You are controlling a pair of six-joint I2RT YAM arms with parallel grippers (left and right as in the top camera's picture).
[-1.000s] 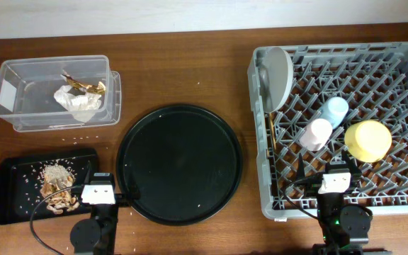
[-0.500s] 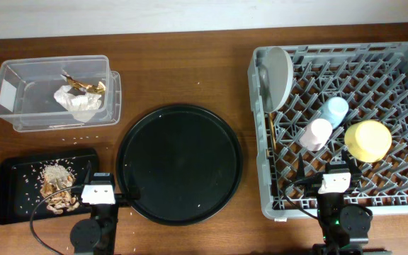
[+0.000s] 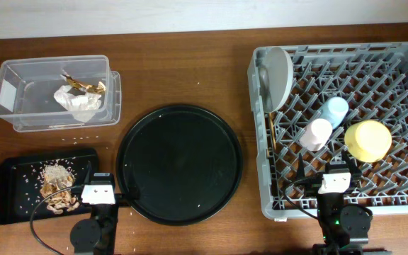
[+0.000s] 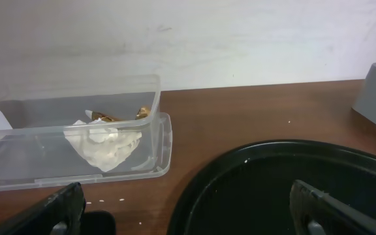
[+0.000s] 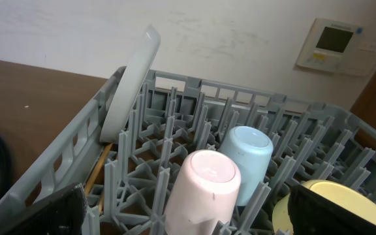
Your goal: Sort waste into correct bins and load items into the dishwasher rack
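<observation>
From overhead I get soft, even light on the brown bench [image 3: 190, 71], with faint shadows close under things and a dull sheen on the round black tray [image 3: 179, 163]. Both wrist views are bright. My own fingers [image 4: 54, 210] sit dark and blurred in the lower corners, and the pale wall [image 4: 188, 39] looks slightly washed out.

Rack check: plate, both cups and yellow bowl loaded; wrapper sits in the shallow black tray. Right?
Not quite: the wrapper sits in the clear box, as the overhead view shows; the shallow black tray holds only food scraps. The rest stands.
</observation>
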